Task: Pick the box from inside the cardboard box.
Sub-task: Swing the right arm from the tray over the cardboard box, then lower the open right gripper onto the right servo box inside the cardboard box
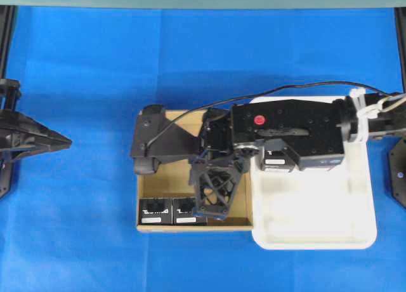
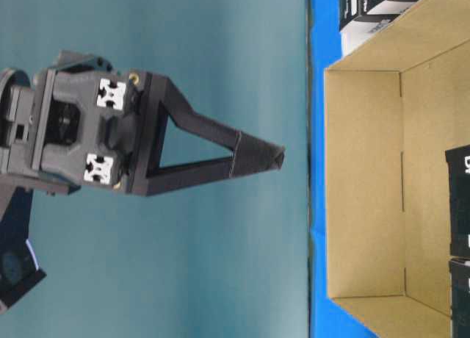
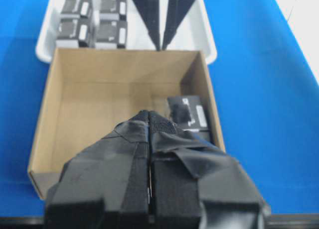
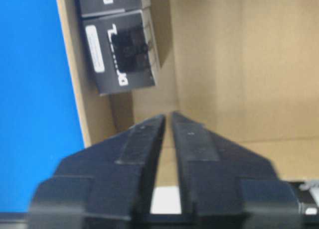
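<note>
Hovering my right gripper [image 4: 168,120], jaws barely parted and empty, above the shallow brown cardboard box [image 1: 152,181], I judge the small black lettered box [image 4: 122,51] against its wall light, rigid, best pinched across opposite sides.

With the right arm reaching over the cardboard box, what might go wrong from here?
1. The right gripper shows only a narrow gap, likely too small to straddle a black box unless it opens wider.
2. The two black boxes sit side by side against the cardboard box wall, so a finger may hit the wall or nudge the neighbour.
</note>
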